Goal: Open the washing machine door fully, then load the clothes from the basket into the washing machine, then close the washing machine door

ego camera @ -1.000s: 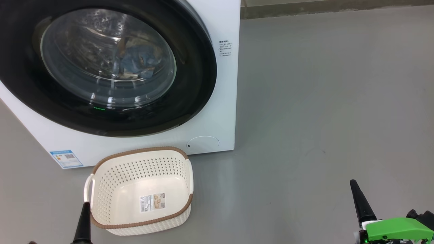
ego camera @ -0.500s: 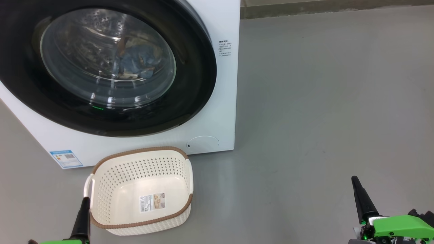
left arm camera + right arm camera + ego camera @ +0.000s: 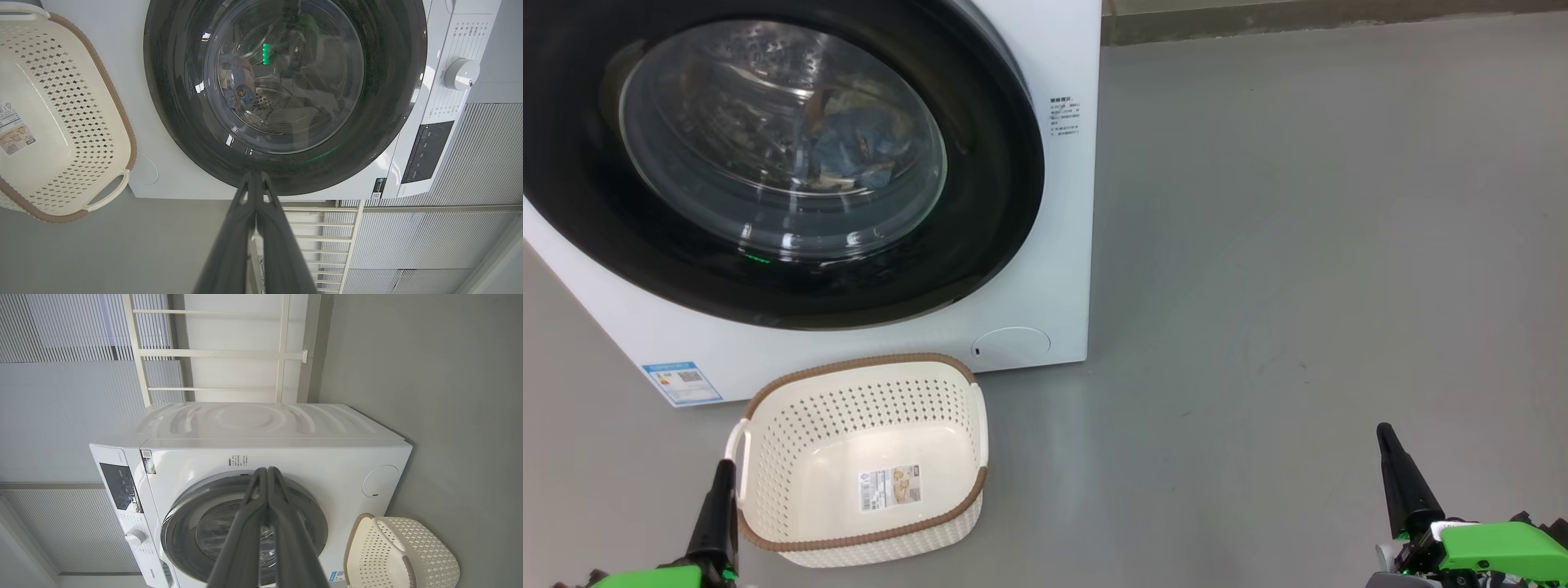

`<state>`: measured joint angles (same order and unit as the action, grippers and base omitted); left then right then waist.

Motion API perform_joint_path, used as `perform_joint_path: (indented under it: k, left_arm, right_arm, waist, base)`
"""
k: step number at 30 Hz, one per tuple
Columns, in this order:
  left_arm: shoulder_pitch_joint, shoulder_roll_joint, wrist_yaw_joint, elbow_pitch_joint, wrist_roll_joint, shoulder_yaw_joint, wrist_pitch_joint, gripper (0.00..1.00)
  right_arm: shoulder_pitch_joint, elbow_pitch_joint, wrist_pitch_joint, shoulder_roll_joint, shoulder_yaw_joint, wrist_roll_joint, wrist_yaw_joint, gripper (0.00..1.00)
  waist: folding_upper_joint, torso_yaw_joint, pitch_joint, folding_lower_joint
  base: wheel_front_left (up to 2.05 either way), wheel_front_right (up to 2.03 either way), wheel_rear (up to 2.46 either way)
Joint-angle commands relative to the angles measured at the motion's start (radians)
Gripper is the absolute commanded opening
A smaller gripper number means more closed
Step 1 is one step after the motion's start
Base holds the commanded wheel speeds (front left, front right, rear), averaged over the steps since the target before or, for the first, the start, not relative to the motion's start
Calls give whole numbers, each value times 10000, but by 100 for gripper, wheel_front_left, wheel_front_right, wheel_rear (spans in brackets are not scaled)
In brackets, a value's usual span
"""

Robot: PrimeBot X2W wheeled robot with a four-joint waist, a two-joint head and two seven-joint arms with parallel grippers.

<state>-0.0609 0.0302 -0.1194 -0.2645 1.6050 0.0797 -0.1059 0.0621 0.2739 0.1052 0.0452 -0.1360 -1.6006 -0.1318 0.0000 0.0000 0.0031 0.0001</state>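
Washing machine door point(image 3: 784, 147) apparently shut, soft clothes point(image 3: 854, 151) inside; left end effector point(image 3: 725, 467) and right end effector point(image 3: 1382, 429) pinched together, empty. It's rigid, glossy, slippery: grab its edge.

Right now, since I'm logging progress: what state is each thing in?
Door: shut on the washer.
Clothes: inside, behind the door glass.
Basket: upright on the floor, empty.
Left gripper: shut, holding nothing.
Right gripper: shut, holding nothing.
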Motion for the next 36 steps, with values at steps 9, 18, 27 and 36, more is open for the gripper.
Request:
perform_joint_path:
  k: [9, 18, 27, 36]
  left_arm:
    - [-472, 200, -113, 191, 38, 339, -71, 0]
    - [-472, 200, -113, 191, 38, 339, -71, 0]
    - [-471, 200, -113, 192, 38, 339, -71, 0]
    - [-471, 200, -113, 192, 38, 339, -71, 0]
  right_arm:
    - [459, -291, 81, 51, 221, -79, 11, 0]
    - [459, -291, 81, 51, 222, -79, 11, 0]
    - [458, -292, 81, 51, 222, -79, 11, 0]
    - [458, -292, 81, 51, 222, -80, 11, 0]
  waist:
    - [0, 0, 0, 0]
    - [0, 0, 0, 0]
    - [0, 0, 0, 0]
    - [0, 0, 0, 0]
  base:
    - [0, 0, 0]
    - [0, 0, 0]
    - [0, 0, 0]
    - [0, 0, 0]
